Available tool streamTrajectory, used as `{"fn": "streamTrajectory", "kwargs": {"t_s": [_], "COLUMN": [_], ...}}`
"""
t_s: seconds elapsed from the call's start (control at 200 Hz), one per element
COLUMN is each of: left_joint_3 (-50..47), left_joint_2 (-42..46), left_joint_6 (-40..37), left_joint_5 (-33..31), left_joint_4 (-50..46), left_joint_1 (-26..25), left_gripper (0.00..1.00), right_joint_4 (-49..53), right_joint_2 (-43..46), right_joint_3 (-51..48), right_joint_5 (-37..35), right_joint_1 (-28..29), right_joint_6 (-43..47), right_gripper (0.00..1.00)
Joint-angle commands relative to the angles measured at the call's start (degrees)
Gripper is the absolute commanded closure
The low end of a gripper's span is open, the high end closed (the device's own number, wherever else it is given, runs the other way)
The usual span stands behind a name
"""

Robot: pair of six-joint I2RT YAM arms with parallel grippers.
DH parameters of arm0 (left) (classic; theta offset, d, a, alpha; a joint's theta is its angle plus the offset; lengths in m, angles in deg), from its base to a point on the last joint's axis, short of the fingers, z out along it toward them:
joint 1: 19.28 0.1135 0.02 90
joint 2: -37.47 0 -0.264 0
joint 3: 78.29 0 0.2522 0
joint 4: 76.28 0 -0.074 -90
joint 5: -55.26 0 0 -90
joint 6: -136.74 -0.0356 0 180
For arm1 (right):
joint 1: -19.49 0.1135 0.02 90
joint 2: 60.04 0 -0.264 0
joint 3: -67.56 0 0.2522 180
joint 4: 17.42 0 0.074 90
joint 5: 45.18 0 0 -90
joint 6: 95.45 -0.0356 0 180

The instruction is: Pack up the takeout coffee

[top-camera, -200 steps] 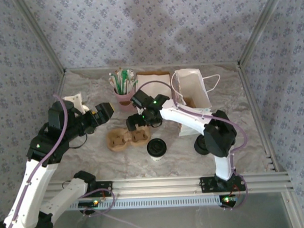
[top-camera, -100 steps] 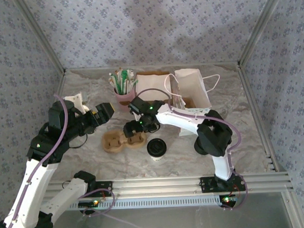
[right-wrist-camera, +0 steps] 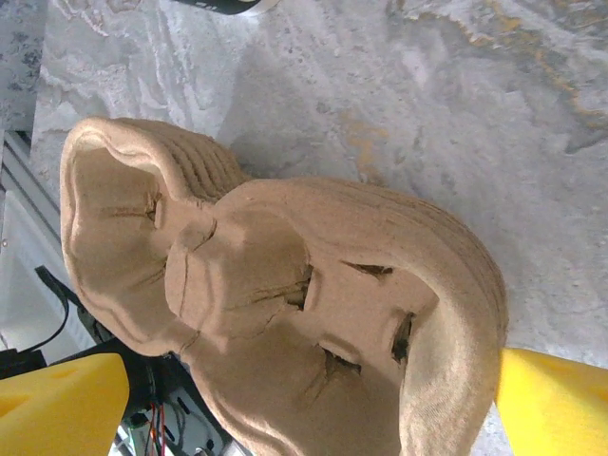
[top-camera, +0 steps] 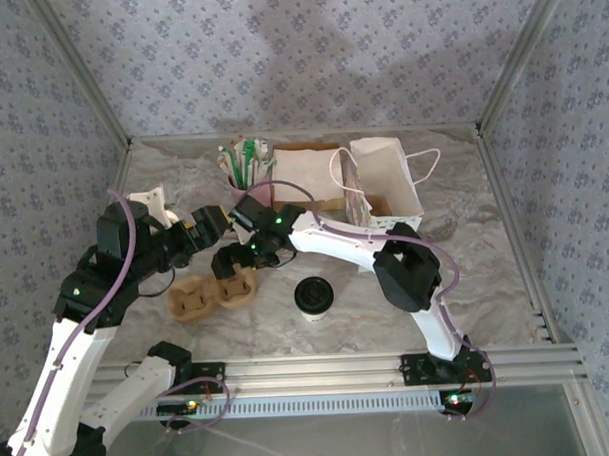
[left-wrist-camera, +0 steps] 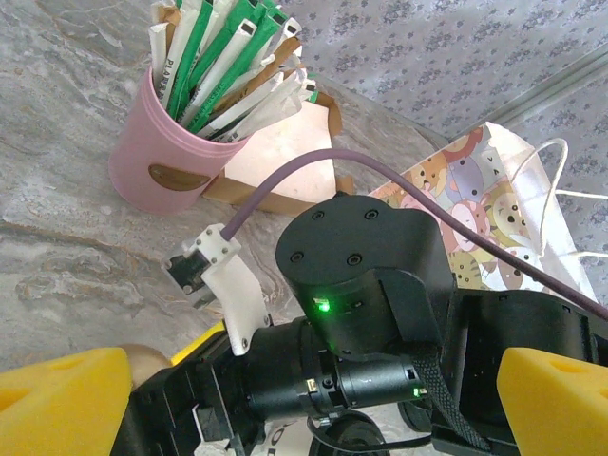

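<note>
Blue-grey flowered wallpaper (top-camera: 309,58) closed in the back and both sides of the frame, with bare metal rails (top-camera: 319,368) across the bottom. The table (top-camera: 487,282) was veined grey-and-tan marble.

My right arm (top-camera: 411,274) rose from the lower right, folded at the elbow and stretched left across the middle, wrist bent downward. My right claw (top-camera: 232,261) stood spread wide over one end of the pulp cup carrier (top-camera: 209,293), with a yellow fingertip (right-wrist-camera: 57,399) off each side of it. My left arm (top-camera: 73,341) climbed the left edge and pointed right. My left claw (top-camera: 205,229) was spread wide too, holding nothing, just beside the right wrist.

A white paper bag (top-camera: 385,175) stood open at upper right, with a cardboard box (top-camera: 305,173) to its left. The carrier was a nested stack of rough brown pulp with two wells. The pink cup (top-camera: 249,198) held paper-wrapped sticks (top-camera: 244,160). The takeout coffee (top-camera: 314,295) stood upright below centre with its black lid on, apart from both claws.
</note>
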Motion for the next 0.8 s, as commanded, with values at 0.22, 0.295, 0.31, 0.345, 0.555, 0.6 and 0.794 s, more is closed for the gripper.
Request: {"fn": "streamTrajectory", "kwargs": {"t_s": [0.22, 0.295, 0.31, 0.345, 0.555, 0.6, 0.794], "left_joint_3": [2.8, 3.4, 3.6, 4.1, 8.0, 8.5, 8.7], "left_joint_2": [-1.5, -2.4, -2.7, -3.2, -7.9, -9.2, -13.9], "left_joint_6": [-1.9, -2.0, -2.0, -2.0, -2.9, -2.9, -3.5], "left_joint_5": [3.6, 3.5, 3.5, 3.6, 0.8, 0.3, -0.7], "left_joint_4": [0.4, 0.5, 0.7, 0.8, 0.7, 0.9, 2.4], "left_joint_1": [0.0, -0.8, -1.1, -1.6, -6.9, -8.2, -13.5], "left_gripper": [0.01, 0.00, 0.01, 0.01, 0.01, 0.01, 0.01], "right_joint_4": [11.8, 14.1, 14.5, 15.5, 19.6, 20.4, 22.4], "right_joint_2": [12.4, 15.6, 16.3, 17.9, 29.1, 31.4, 40.6], "right_joint_3": [2.4, 2.7, 2.7, 2.5, -1.3, -2.5, -10.2], "right_joint_5": [-11.3, -12.8, -13.2, -14.3, -19.2, -19.8, -21.1], "right_joint_1": [-0.7, -0.9, -1.0, -1.1, -3.2, -3.5, -4.0], "right_joint_6": [5.6, 7.4, 7.7, 8.4, 10.7, 11.1, 12.0], "right_gripper": [0.00, 0.00, 0.00, 0.00, 0.00, 0.00, 0.00]}}
